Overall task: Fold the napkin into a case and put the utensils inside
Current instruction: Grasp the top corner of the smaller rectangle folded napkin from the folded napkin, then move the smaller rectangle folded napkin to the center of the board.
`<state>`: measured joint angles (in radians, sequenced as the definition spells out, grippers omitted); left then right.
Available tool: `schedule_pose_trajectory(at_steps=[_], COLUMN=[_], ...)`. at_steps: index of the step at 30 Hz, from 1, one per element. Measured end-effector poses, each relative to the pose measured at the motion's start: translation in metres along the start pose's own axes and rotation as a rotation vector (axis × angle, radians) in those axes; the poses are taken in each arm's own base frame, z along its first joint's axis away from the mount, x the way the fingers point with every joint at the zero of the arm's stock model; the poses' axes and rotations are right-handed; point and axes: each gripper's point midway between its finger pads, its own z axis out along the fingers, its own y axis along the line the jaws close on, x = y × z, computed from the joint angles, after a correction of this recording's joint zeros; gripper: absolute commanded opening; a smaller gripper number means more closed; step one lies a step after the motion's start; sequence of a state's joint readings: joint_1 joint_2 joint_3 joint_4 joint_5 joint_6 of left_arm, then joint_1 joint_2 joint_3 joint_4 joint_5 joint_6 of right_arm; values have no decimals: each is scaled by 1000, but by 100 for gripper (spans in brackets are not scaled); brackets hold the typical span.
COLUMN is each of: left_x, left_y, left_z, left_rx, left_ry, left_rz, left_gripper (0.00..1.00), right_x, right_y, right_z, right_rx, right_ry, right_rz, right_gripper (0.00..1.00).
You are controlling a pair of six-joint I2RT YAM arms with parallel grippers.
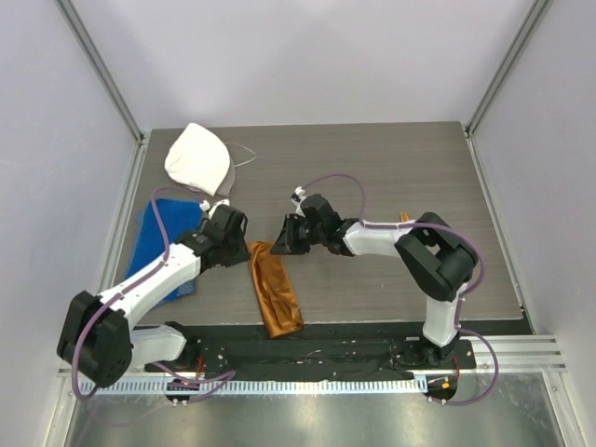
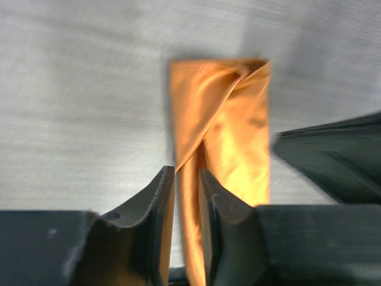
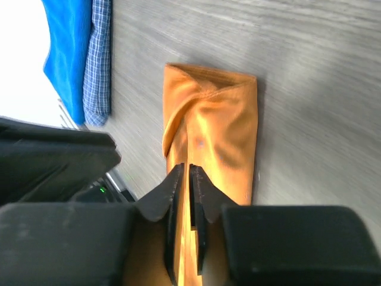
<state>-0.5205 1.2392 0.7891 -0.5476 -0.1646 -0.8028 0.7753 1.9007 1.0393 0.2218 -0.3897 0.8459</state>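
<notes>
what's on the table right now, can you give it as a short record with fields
napkin: folded into a narrow long strip, lying flat
left jaws: at the strip's far end, slightly apart, cloth showing in the gap
right jaws: at the same end, almost closed, grip unclear
blue towel: left of the strip
white cloth cap: far left corner

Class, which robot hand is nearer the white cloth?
Left. The left hand hovers just in front of the white cloth; the right hand is farther right, across the far end of the napkin.
</notes>
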Motion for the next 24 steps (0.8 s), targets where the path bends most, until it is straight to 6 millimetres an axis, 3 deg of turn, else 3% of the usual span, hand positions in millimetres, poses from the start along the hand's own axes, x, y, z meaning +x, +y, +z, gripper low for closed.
schedule_pose_trajectory(at_steps=[1,5,10,13,18,24], left_x=[4,28,67,91,99,96], left_y=[3,21,45,49,13,-24], left_z=[-2,-3,7,12,20,33], left_rx=[-1,-35,-111,-136,-49,43], left_ry=[4,57,153,219,249,267], left_rz=[-9,-52,-90,-81,-79,-121], left_gripper=[20,13,9,9,8,8], right_x=[0,10,37,54,55,57], right_y=[1,-7,-41,-59,-59,-55], right_z=[-7,-29,-41,-45,-46,-42], right_rx=[11,58,151,190,175,159], right_ry=[-3,3,65,102,85,66], right_rz=[-26,-107,-123,-106,-107,-82], right_gripper=[28,32,31,29,28,27])
